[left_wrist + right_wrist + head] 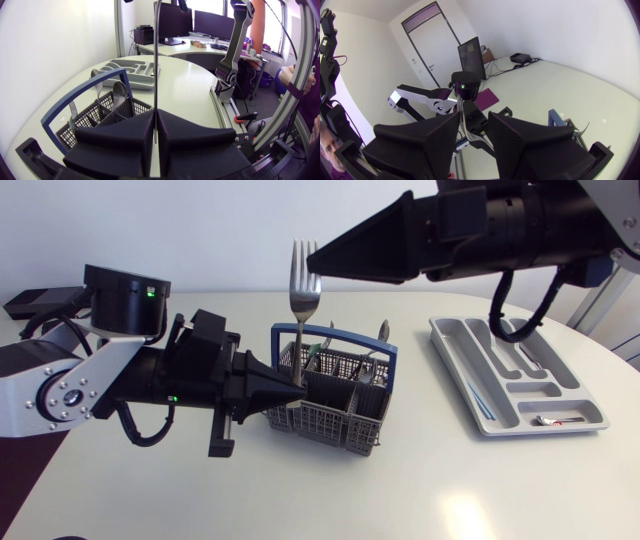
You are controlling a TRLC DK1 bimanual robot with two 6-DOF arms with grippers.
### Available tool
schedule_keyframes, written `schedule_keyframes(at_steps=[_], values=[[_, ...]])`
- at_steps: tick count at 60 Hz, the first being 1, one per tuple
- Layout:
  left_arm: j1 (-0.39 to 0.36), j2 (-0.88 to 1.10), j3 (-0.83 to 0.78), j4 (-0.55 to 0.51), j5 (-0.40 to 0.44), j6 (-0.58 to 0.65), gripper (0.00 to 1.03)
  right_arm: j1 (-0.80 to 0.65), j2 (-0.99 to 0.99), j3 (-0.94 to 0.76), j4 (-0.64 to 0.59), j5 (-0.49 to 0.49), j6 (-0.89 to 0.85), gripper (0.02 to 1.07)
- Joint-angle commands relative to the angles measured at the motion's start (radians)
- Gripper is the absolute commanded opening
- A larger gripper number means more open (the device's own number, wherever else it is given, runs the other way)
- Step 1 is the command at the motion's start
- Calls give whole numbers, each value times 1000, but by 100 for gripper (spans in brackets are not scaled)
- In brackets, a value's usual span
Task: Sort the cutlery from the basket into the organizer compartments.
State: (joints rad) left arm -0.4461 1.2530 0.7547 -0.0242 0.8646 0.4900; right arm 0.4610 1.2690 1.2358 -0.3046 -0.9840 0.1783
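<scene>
Holding a fork (pixel 303 300) upright, prongs up, our left tool (pixel 288 392) is clenched on its lower handle, right at the near corner of the basket (pixel 330 420). Our right tool (pixel 316 266) sits just beside the prongs, fingers apart and grasping nothing. The organizer (pixel 520 375) lies well apart on the desk (pixel 420 480). We judge the risk is a slip: if the left tool releases before the right closes firmly, the fork could tilt or drop back into the basket.
</scene>
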Motion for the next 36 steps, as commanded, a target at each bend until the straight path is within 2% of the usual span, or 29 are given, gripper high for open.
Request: schedule_keyframes(at_steps=[1, 17, 36], values=[[6, -6, 28, 15, 20, 1, 3, -12, -36, -47, -2, 31, -49, 66], [7, -4, 49, 23, 24, -28, 3, 7, -102, -125, -11, 130, -149, 68], [46, 0, 61, 23, 82, -62, 3, 134, -146, -263, 53, 350, -273, 68]])
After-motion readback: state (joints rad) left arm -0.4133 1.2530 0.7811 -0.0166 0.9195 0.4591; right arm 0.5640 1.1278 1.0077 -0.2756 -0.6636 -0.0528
